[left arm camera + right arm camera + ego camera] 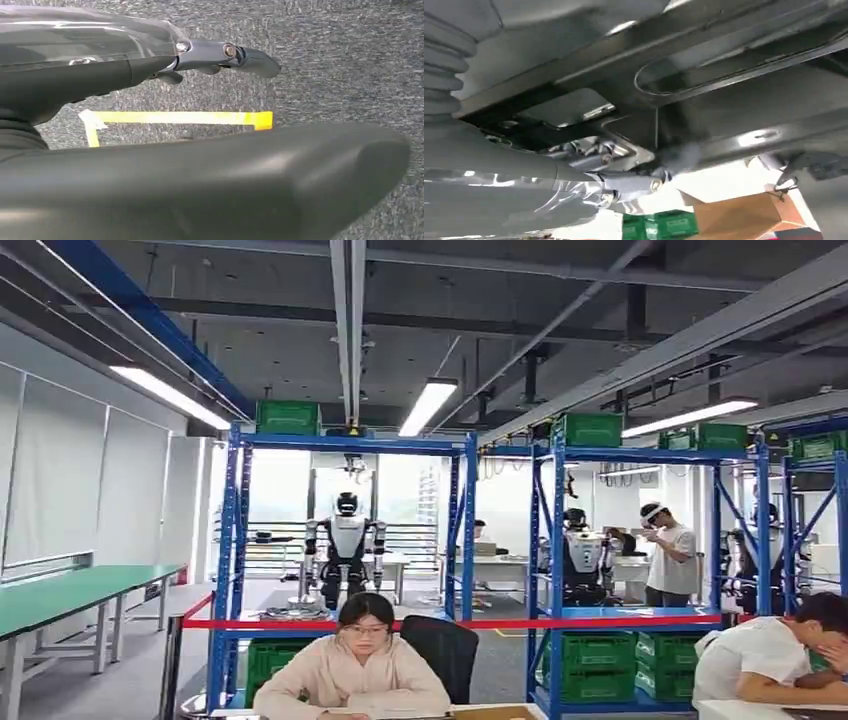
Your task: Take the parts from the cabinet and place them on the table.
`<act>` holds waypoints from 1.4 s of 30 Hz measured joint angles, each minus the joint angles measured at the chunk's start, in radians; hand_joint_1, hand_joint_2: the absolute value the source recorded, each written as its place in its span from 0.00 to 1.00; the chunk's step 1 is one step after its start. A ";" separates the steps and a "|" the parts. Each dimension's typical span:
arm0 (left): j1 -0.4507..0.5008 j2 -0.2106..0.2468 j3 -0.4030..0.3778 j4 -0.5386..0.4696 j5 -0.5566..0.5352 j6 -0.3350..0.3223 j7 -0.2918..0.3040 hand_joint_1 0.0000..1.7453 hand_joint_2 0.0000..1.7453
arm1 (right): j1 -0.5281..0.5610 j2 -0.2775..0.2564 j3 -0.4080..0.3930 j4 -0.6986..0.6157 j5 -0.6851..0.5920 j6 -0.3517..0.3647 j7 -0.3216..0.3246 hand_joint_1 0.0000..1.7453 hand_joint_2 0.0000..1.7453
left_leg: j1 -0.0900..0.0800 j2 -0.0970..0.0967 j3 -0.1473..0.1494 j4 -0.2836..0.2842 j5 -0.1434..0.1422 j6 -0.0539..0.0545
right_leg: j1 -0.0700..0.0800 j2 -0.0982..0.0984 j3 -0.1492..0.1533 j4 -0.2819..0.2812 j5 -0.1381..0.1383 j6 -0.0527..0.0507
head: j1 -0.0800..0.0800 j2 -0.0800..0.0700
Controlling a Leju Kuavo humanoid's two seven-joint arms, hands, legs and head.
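Note:
Two blue cabinet racks stand ahead across the room. Green crates sit on their low shelves and more green crates on top. A pale table edge runs along the bottom of the head view. My left hand hangs over grey carpet, thumb and fingers stretched out, holding nothing. My right hand lies under a grey metal frame, its fingers straight with nothing in them. No loose parts can be made out.
A seated person and a black chair face me; another person leans at the right. Red barrier tape crosses the racks. A green table lines the left. Yellow floor tape; a cardboard box.

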State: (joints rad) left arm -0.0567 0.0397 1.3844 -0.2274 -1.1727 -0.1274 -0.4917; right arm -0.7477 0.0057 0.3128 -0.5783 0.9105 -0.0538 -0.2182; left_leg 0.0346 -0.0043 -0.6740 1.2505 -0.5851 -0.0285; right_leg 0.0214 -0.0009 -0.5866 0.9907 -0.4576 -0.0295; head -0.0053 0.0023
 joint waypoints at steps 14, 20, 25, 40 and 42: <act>-0.003 0.005 0.000 0.000 -0.007 -0.003 0.005 0.00 0.00 | 0.137 -0.048 0.031 -0.207 -0.252 0.042 -0.185 0.00 0.00 | -0.005 0.000 0.090 -0.200 0.075 0.039 | -0.022 0.006 -0.155 0.345 -0.151 0.055 | 0.000 0.000; -0.006 0.009 0.000 0.000 -0.022 -0.012 0.005 0.00 0.00 | 0.295 -0.040 -0.083 -0.545 -0.717 0.221 -0.416 0.00 0.00 | -0.005 -0.007 0.084 -0.201 0.071 0.024 | -0.013 0.006 -0.029 0.051 -0.026 0.042 | 0.000 0.001; -0.004 0.010 -0.003 0.000 -0.035 -0.022 0.003 0.00 0.00 | 0.413 0.037 -0.209 -0.891 -0.973 0.418 -0.474 0.00 0.00 | -0.005 -0.003 0.062 -0.144 0.015 0.006 | -0.015 0.003 -0.019 0.029 -0.021 0.010 | 0.000 0.000; -0.010 0.013 -0.005 0.000 -0.020 -0.021 -0.008 0.00 0.00 | 0.639 0.182 -0.286 -1.455 -1.067 0.660 -0.477 0.00 0.00 | -0.014 0.000 0.091 -0.207 0.081 0.047 | -0.005 0.009 -0.037 0.106 -0.093 0.037 | 0.000 0.000; -0.009 0.013 -0.004 0.000 -0.018 -0.018 -0.008 0.00 0.00 | 0.657 0.186 -0.283 -1.475 -1.070 0.674 -0.477 0.00 0.00 | -0.015 0.004 0.086 -0.207 0.084 0.051 | -0.015 0.007 -0.084 0.256 -0.186 0.048 | 0.000 0.000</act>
State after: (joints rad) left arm -0.0661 0.0526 1.3806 -0.2277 -1.1910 -0.1454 -0.5001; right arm -0.0911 0.1919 0.0294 -2.0534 -0.1598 0.6203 -0.6950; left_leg 0.0191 -0.0003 -0.5876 1.0434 -0.5007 0.0225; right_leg 0.0063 0.0064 -0.6702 1.2472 -0.6435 0.0186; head -0.0057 0.0023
